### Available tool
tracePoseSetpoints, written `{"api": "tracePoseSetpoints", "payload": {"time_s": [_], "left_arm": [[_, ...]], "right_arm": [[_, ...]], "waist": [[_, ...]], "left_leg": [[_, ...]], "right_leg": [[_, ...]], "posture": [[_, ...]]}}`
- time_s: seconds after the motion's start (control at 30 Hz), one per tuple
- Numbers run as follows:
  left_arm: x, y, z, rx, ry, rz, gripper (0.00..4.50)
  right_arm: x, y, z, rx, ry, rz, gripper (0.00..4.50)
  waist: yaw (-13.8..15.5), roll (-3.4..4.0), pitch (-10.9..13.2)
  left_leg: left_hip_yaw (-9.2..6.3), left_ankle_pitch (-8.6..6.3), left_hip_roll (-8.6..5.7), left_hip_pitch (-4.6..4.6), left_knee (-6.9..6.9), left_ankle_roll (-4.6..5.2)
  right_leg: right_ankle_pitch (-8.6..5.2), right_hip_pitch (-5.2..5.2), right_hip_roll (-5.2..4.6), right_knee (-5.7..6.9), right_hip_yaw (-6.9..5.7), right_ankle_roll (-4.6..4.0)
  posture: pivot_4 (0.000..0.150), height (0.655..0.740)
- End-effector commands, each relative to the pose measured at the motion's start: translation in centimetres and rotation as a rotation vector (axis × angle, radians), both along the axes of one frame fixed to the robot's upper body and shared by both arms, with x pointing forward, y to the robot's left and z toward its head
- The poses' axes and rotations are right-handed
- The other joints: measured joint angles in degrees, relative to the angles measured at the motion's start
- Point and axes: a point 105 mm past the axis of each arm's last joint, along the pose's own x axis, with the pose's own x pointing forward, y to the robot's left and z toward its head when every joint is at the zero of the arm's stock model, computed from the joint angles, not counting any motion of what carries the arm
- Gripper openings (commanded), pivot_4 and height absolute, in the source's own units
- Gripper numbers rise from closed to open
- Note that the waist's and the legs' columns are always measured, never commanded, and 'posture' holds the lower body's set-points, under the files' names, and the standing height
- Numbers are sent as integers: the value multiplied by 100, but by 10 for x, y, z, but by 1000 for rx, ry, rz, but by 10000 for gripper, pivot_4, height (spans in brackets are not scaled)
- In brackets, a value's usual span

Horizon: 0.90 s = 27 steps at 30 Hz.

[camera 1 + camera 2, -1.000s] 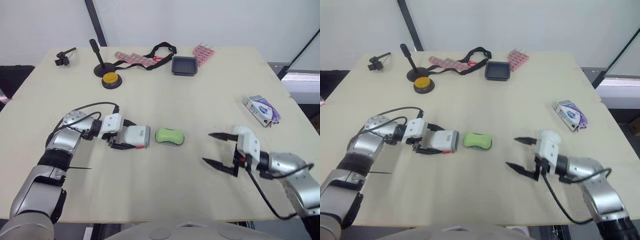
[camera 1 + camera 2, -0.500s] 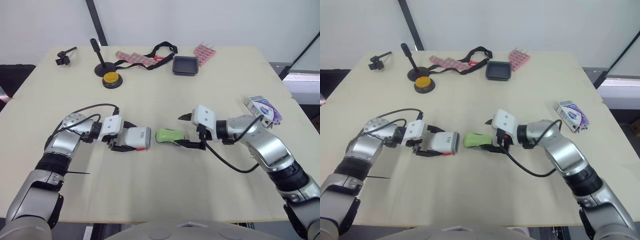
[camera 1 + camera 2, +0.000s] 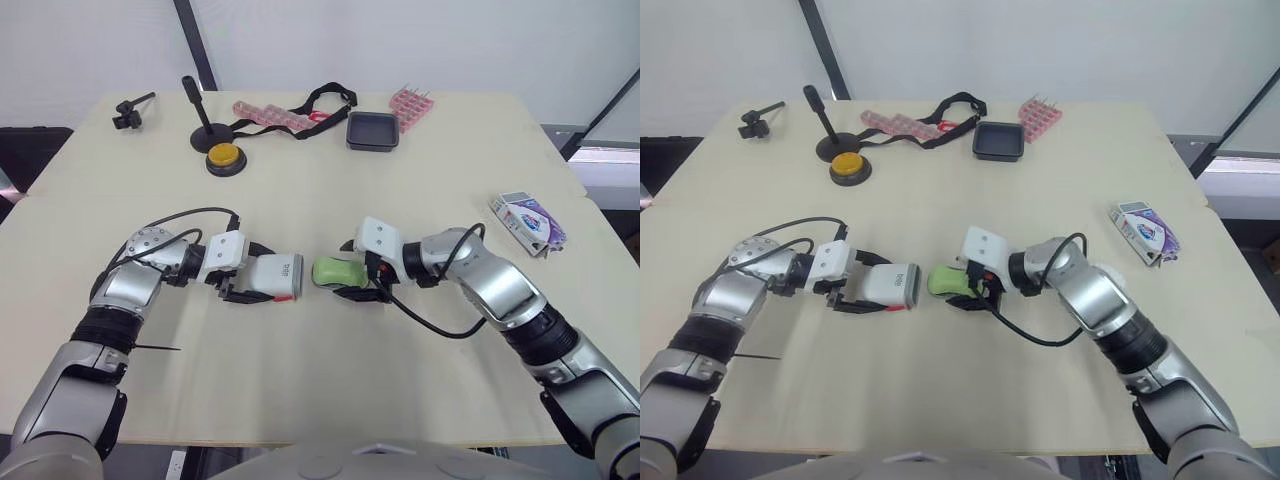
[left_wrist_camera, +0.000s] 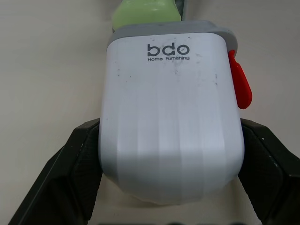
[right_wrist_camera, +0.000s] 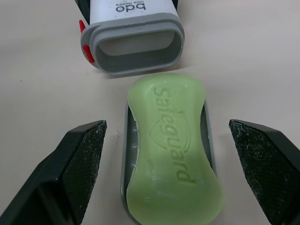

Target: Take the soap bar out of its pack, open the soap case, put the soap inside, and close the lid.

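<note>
Whereas a second ago the right gripper (image 5: 166,125) hung open well away from the white case shell (image 4: 171,93), you have now brought it in. Its fingers stand wide apart on either side of the grey tray (image 5: 126,157), clear of it and gripping nothing. Your left gripper (image 3: 255,273) is clamped on the shell's sides, as before. The green soap bar (image 5: 174,154), stamped Safeguard, lies flat on the tray just beside the shell's open, grey-rimmed mouth. A red tab shows at the shell's side.
</note>
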Motion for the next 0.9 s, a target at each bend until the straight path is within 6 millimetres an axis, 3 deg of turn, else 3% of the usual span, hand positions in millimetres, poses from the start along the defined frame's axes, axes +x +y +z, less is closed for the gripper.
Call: {"api": "tracePoseSetpoints", "payload": {"time_s": [0.03,0.63,0.83,0.9], "left_arm": [[0,2,4,4,-12,4,34562],[3,1,7,-5,-18,18,34562],[3,1,7,-8,-21,22,34565],[3,1,7,-8,-21,22,34565]], "right_arm": [[4,3,6,-11,-22,-7,45000],[4,3,-12,-72,60,-66,45000],[4,1,-17,-88,60,-65,26656],[3,1,-17,-89,60,-64,25746]], "waist": [[1,0,0],[8,0,0],[4,-2,-1],[2,-2,-1]], "left_leg": [[0,0,0,0,-1,0],[0,1,0,1,-1,-2],[0,1,0,1,-1,-2],[0,2,1,3,-2,-4]], "right_leg": [[0,0,0,0,0,0],[0,0,1,0,0,0],[0,0,1,1,0,0],[0,0,2,3,0,0]], "posture": [[1500,7291],[1500,7291],[1500,7291],[1500,7291]]}}
